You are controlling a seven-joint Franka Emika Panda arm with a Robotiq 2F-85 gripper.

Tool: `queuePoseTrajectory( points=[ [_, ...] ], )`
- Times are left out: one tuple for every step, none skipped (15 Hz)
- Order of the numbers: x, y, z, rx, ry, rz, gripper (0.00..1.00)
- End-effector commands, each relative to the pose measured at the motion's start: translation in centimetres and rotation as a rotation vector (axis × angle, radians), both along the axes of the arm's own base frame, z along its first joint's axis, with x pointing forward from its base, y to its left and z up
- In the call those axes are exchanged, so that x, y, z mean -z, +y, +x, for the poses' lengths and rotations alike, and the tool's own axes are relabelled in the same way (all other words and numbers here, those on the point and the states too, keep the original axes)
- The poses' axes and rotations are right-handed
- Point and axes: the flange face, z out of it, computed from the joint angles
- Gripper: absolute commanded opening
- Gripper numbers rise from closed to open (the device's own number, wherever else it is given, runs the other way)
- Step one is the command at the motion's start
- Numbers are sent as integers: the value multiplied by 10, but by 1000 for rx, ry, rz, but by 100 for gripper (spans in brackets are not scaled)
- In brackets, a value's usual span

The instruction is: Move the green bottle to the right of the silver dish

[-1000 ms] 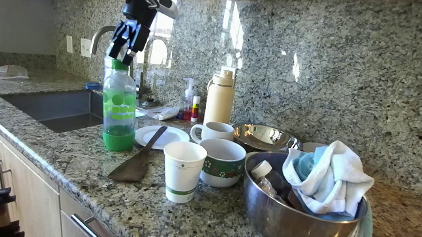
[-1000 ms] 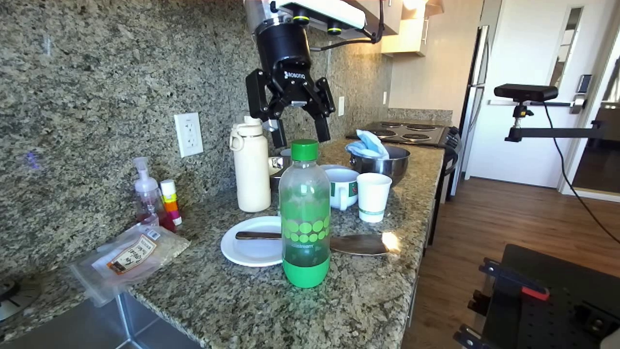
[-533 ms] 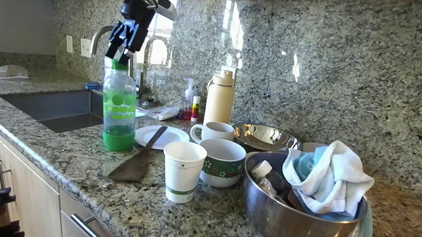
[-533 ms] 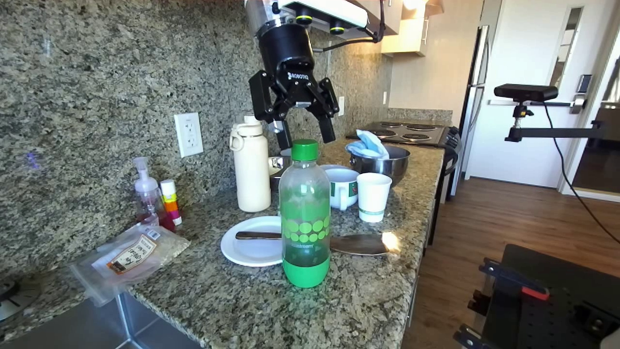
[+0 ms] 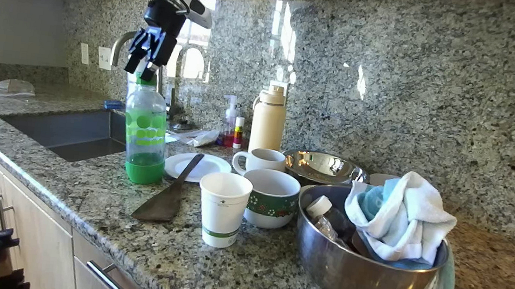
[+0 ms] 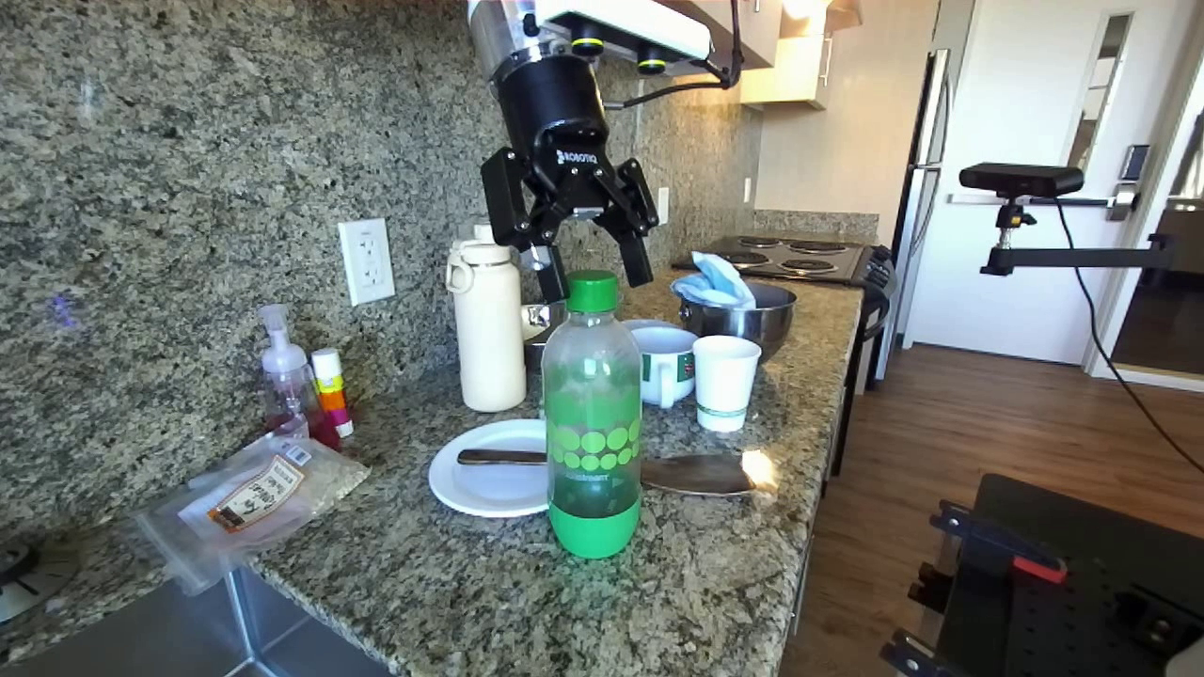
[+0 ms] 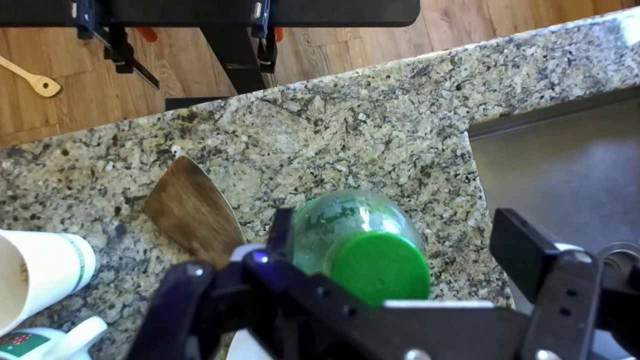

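Note:
The green bottle (image 5: pixel 147 127) stands upright on the granite counter beside the sink, with a green cap, dotted label and green base; it also shows in an exterior view (image 6: pixel 593 423). My gripper (image 6: pixel 597 279) is open above it, fingertips around cap height; it also shows in an exterior view (image 5: pixel 140 71). In the wrist view the green cap (image 7: pixel 382 267) lies between the spread fingers, nearer the left one, apart from both pads. The silver dish (image 5: pixel 363 282) is a deep steel bowl holding a towel and a small clear bottle; it also shows in an exterior view (image 6: pixel 743 327).
A wooden spatula (image 5: pixel 166 199) rests across a white plate (image 5: pixel 216 164) beside the bottle. A paper cup (image 5: pixel 223 213), a green-banded mug (image 5: pixel 271 197), a white mug (image 5: pixel 265 159), a cream container (image 5: pixel 268 121) and a shallower shiny bowl (image 5: pixel 320 166) stand toward the dish. The sink (image 5: pixel 79 136) is close by.
My open gripper has moved slightly toward the sink side and a little lower over the bottle, tilting slightly. The bottle, dish and other objects have not moved.

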Motion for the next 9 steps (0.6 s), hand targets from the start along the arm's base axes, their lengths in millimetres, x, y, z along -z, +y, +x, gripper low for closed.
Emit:
queuePoseTrajectory(
  points=[
    [2,4,-3,3,25,-7,100],
    [3,5,-3,4,26,-8,100],
    [3,4,-3,5,27,-9,81],
    [4,4,-3,6,27,-10,74],
    [4,4,-3,7,29,-12,66],
    [4,4,-4,7,29,-15,59],
    [4,5,-4,8,29,-16,49],
    [4,5,-4,8,29,-18,43],
    [3,5,-5,8,30,-20,36]
  ],
)
